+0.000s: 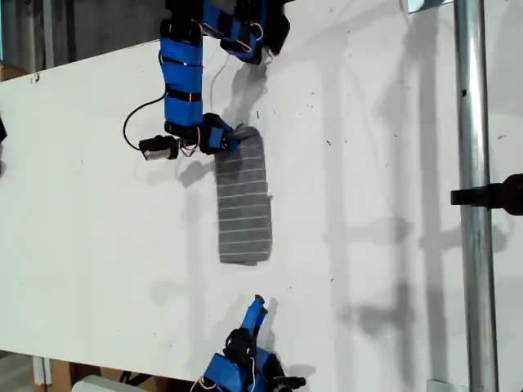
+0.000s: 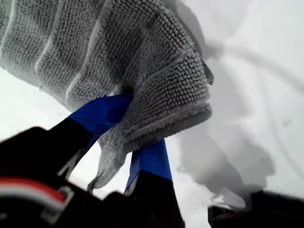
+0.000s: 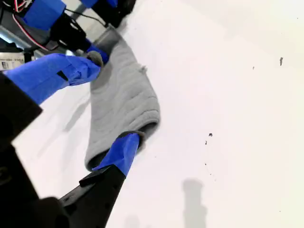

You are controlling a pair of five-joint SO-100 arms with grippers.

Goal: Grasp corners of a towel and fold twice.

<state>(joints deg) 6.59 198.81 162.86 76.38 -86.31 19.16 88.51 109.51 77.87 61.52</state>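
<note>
Our first gripper [image 2: 130, 142] is pinching a corner [image 2: 156, 102] of the towel [image 1: 243, 200], its blue jaws closed on a bunched wad of the grey pile, with a loose tail of cloth hanging out between them. In the exterior view that gripper [image 1: 225, 137] is sitting at the towel's upper end, near the view's top, and the towel is lying as a long narrow strip on the white surface [image 1: 368, 204], apparently already folded once. Our second gripper [image 3: 107, 107] is hovering beyond the strip's other end with its jaws spread wide and holding nothing; in the exterior view it [image 1: 255, 314] is waiting near the bottom edge, apart from the cloth. We are judging the second fold to be the step in hand. The risks are starting at the pinch: the hold is looking shallow and lumpy, so we are thinking a layer may be slipping free once we lift, leaving the fold lopsided. We cannot tell whether both layers are inside the jaws. With only one end gripped, a pull across the smooth surface may be dragging the whole strip instead of folding it, or twisting it. Our second gripper, closing in, may be catching only the top layer or pushing the free end into a wrinkle.
</note>
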